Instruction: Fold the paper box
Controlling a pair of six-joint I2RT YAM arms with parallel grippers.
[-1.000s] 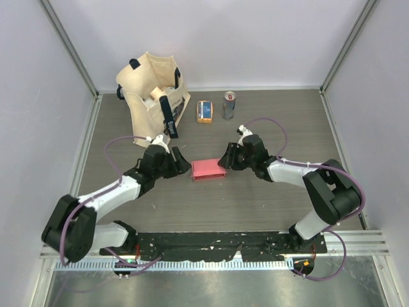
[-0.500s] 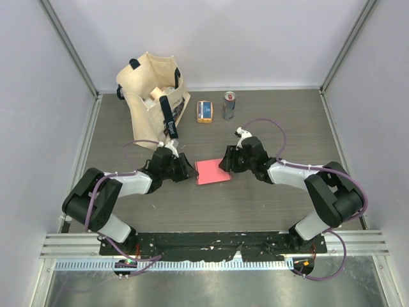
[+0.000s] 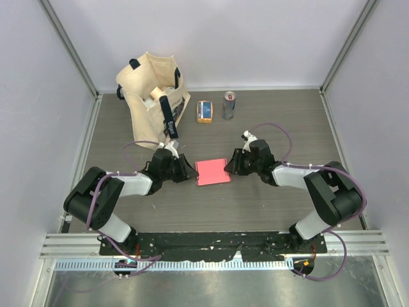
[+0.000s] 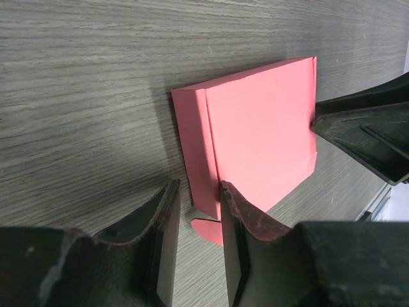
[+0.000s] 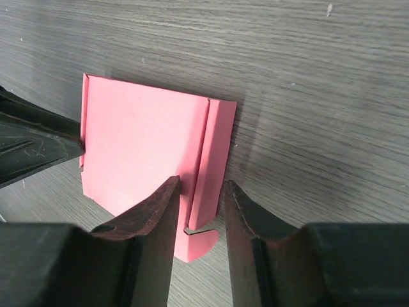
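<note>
A grey wood-grain table fills the floor of the top view. At its far left stands a beige bag with dark straps. The left arm and right arm reach in low from either side toward the middle of the table. There the box lies flat as a pinkish-red rectangle, well apart from the bag. Its long axis runs left to right between the two grippers and is slightly tilted, so the right end sits a little farther from the bases. A narrow creased strip runs along each short end, and the wrist views show a small rounded tab at the near end of each strip. The left gripper is at the box's left end and the right gripper at its right end. On each, the jaws stand a little apart with the end strip showing in the gap, and nothing is visibly pinched. Whether the fingertips touch the card cannot be told. Beyond the box, near the back wall, an orange-and-blue packet sits just beside a small upright can.
</note>
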